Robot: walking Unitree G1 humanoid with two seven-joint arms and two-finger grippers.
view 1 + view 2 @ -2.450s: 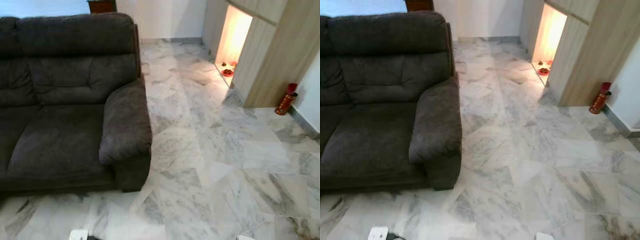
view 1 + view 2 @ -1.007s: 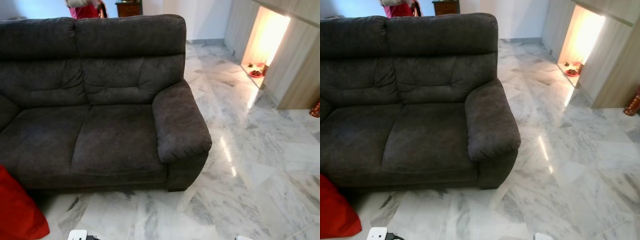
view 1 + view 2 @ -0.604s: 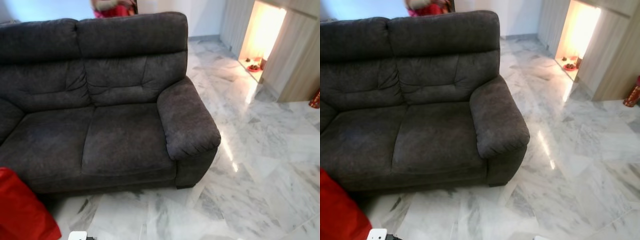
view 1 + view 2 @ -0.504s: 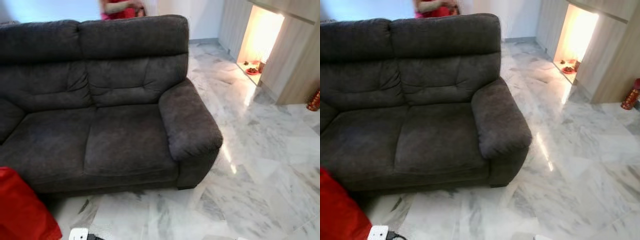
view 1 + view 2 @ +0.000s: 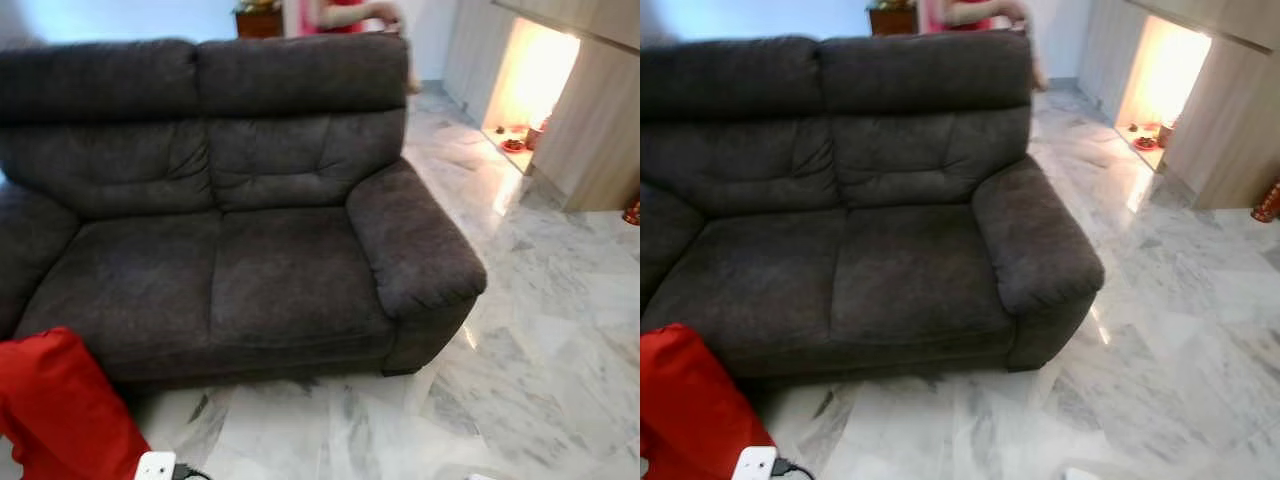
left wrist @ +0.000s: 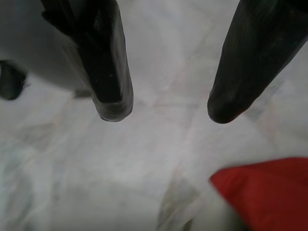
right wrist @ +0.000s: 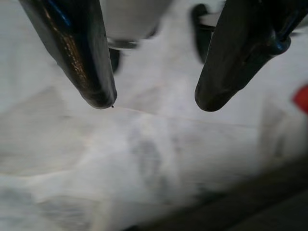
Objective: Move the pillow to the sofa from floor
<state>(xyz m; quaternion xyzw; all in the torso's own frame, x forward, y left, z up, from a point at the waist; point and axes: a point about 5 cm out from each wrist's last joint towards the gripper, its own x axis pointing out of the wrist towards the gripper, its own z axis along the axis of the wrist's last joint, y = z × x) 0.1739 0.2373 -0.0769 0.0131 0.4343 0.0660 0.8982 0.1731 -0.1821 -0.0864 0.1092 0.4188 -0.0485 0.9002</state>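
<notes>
A red pillow [image 5: 65, 410] lies on the marble floor at the lower left, against the front of the dark grey sofa [image 5: 240, 210]. Its corner also appears in the left wrist view as a red patch [image 6: 267, 190]. My left gripper [image 6: 166, 113] hangs open over bare marble with the pillow's corner off to one side. My right gripper [image 7: 154, 103] is open too, above the floor, holding nothing. The sofa's two seat cushions are bare.
A person in red [image 5: 345, 12] stands behind the sofa's back. A lit wooden alcove [image 5: 530, 85] with small red items is at the far right. Marble floor [image 5: 540, 340] stretches to the right of the sofa's arm. A white part with a cable [image 5: 158, 466] shows at the bottom edge of the head view.
The camera has turned left, so the sofa and pillow sit further right in the picture and more of the pillow shows. The person behind the sofa has moved right.
</notes>
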